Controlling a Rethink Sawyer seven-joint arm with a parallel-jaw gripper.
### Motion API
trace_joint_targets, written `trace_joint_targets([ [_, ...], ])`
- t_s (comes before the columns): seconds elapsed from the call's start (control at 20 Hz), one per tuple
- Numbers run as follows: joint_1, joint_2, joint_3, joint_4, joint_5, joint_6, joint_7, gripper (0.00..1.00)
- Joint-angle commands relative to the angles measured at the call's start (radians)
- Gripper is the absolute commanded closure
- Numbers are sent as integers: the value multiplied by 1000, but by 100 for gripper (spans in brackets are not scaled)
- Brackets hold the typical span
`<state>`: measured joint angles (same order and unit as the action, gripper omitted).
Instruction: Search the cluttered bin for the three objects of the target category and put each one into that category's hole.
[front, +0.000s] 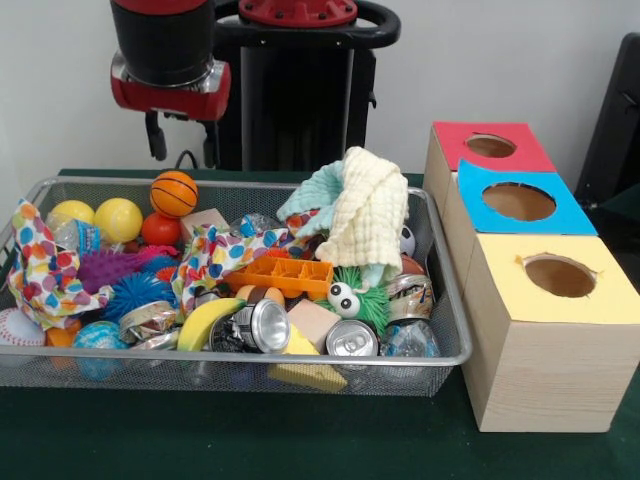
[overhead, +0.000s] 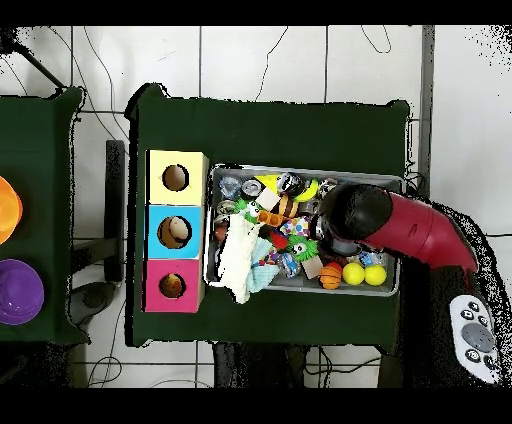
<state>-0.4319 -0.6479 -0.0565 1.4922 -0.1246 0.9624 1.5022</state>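
The arm (front: 168, 55) was a thick cylinder — glossy black through the middle, red at the top edge, with a red collar edged in silver below. Two short black fingers (front: 156, 135) hung beneath the collar. Behind it stood the black pedestal (front: 300, 90), capped by a red disc inside a black ring. From overhead the arm (overhead: 400, 228) showed red, ending in a dark rounded head.

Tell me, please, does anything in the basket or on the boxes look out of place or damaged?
Two things stand out. The pale yellow cloth and the mint green cloth are heaped high over the wire basket rim, at the side nearest the boxes. The yellow-topped hole has ragged, torn paper edges; the red-topped hole is cut cleanly.
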Motion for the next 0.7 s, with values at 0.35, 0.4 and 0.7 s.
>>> trace_joint_targets([
  [0.35,-36,114,101,58,35,-180,104,0],
  [0.4,-37,119,103,57,38,-183,103,0],
  [0.7,-37,131,111,61,54,-192,106,0],
])
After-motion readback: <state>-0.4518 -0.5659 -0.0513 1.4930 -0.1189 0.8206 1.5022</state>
